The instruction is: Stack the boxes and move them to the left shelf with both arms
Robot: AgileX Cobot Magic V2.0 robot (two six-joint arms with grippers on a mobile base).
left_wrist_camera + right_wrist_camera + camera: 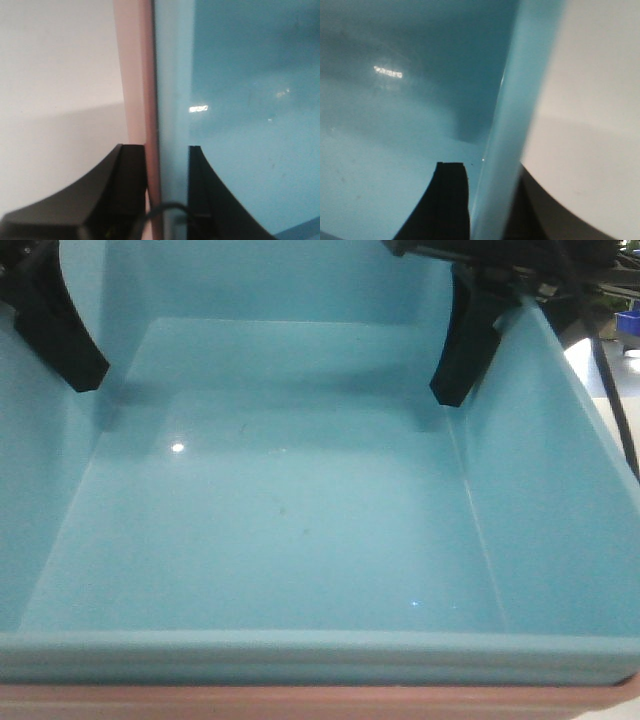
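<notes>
The sky-blue box [280, 520] fills the front view, nested inside the salmon-pink box, whose rim [300, 702] shows along the bottom edge. My left gripper [162, 148] is shut on the left walls of both boxes, with one finger outside the pink wall [135, 75] and one inside the blue box [240, 100]. Its inner finger [60, 330] shows at top left in the front view. My right gripper [487, 170] is shut on the right wall of the blue box [510, 125]. Its inner finger [468, 340] shows at top right in the front view. The left shelf is out of view.
A pale surface lies beyond the boxes in both wrist views [60, 75] [590, 100]. At the front view's top right are black cables [560, 270], a white surface [598, 370] and a dark blue object [628, 325].
</notes>
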